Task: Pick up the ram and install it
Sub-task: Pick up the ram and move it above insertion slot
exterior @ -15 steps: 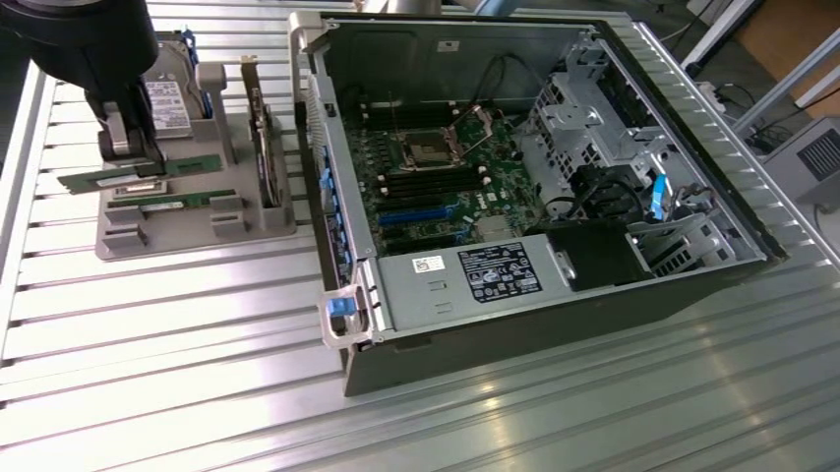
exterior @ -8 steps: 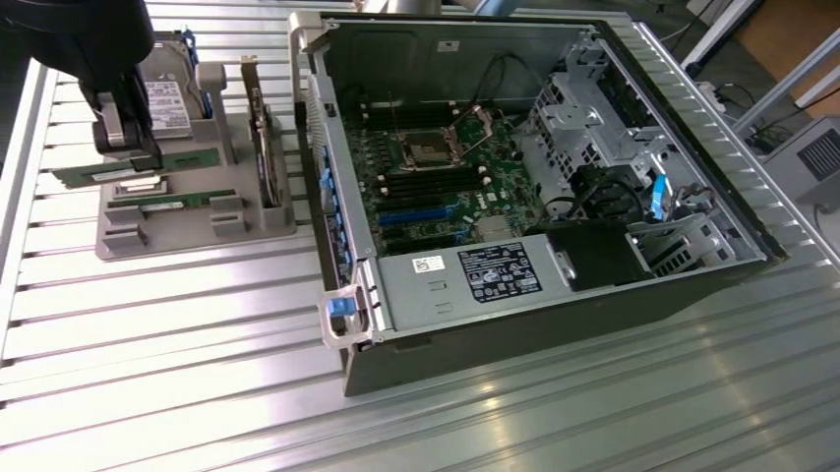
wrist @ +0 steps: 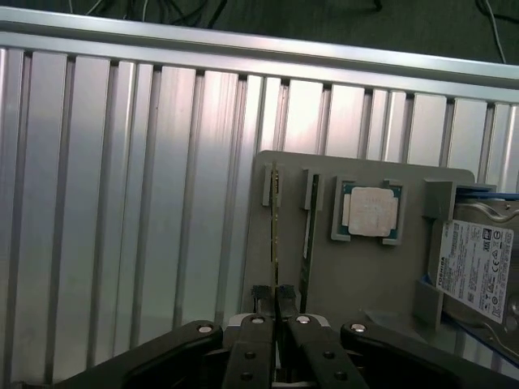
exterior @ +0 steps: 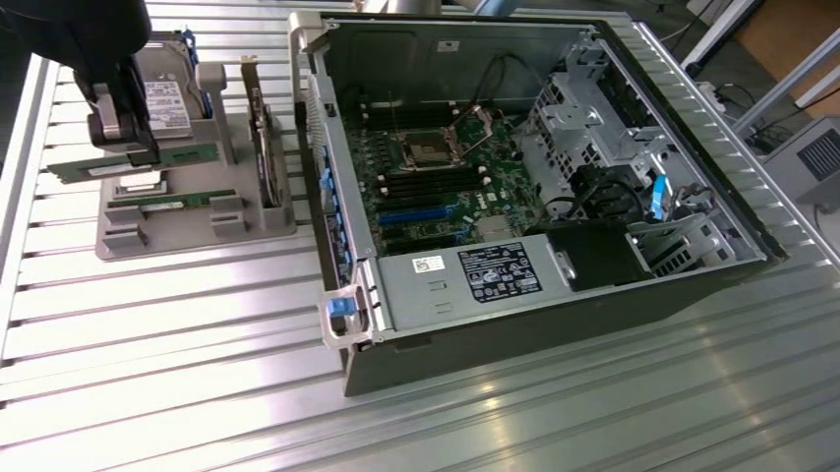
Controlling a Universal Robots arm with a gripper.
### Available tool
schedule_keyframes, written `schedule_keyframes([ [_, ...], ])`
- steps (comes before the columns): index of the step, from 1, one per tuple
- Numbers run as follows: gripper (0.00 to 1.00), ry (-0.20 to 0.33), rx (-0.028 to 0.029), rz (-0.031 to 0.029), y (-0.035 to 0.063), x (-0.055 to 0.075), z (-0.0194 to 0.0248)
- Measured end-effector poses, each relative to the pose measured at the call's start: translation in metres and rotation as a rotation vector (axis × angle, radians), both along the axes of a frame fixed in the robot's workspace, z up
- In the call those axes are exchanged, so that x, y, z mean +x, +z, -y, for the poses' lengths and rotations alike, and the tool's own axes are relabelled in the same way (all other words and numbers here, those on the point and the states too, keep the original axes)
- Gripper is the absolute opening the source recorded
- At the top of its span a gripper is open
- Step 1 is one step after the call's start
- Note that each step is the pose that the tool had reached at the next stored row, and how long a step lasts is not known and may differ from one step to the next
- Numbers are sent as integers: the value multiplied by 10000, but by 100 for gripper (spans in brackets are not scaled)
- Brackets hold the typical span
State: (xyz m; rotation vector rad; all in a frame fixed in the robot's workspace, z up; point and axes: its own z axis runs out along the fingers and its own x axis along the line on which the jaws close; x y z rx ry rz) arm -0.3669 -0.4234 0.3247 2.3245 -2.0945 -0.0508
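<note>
**Ram pinched at the holder, not in the case yet**

Surface: slatted aluminium table (exterior: 157, 374) (wrist: 122, 203), bare metal, glare along the slats. Past its edge in the wrist view, dark floor with loose cables (wrist: 243, 12). At the exterior view's upper right, off the table: white frame legs (exterior: 788, 84) and a grey vented box (exterior: 816, 157).

Gripper (exterior: 132, 152) (wrist: 274, 298) at the exterior view's upper left, over the grey holder (exterior: 184, 236) (wrist: 357, 284). Pressed together on the ram (exterior: 184, 155) (wrist: 274, 219), gripped about mid-length, seen edge-on between the tips in the wrist view. Cannot tell if lifted clear of its slot or seated.

Around it on the holder:
- second stick (exterior: 171, 202) (wrist: 308, 227) just beside, parallel, in its own slot
- square processor chip (wrist: 371, 211) in the next pocket along
- hard drive (exterior: 168, 93) (wrist: 478, 267) at one end
- upright card (exterior: 270, 147) with metal bracket, on the side facing the case

Computer case (exterior: 525, 334) lying open at the exterior view's middle and right, well apart from the gripper. Inside: motherboard (exterior: 434, 172), power supply (exterior: 473, 275) with white label, drive cage (exterior: 591, 108), black wiring. Blue latch (exterior: 341, 307) at the near corner.

Between ram and motherboard: the upright card, then the case's side wall (exterior: 315, 177).
</note>
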Motion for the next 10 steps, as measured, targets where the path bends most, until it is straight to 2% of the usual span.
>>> schedule_keyframes([
  [10, 13, 0, 0, 0, 108, 0, 0],
])
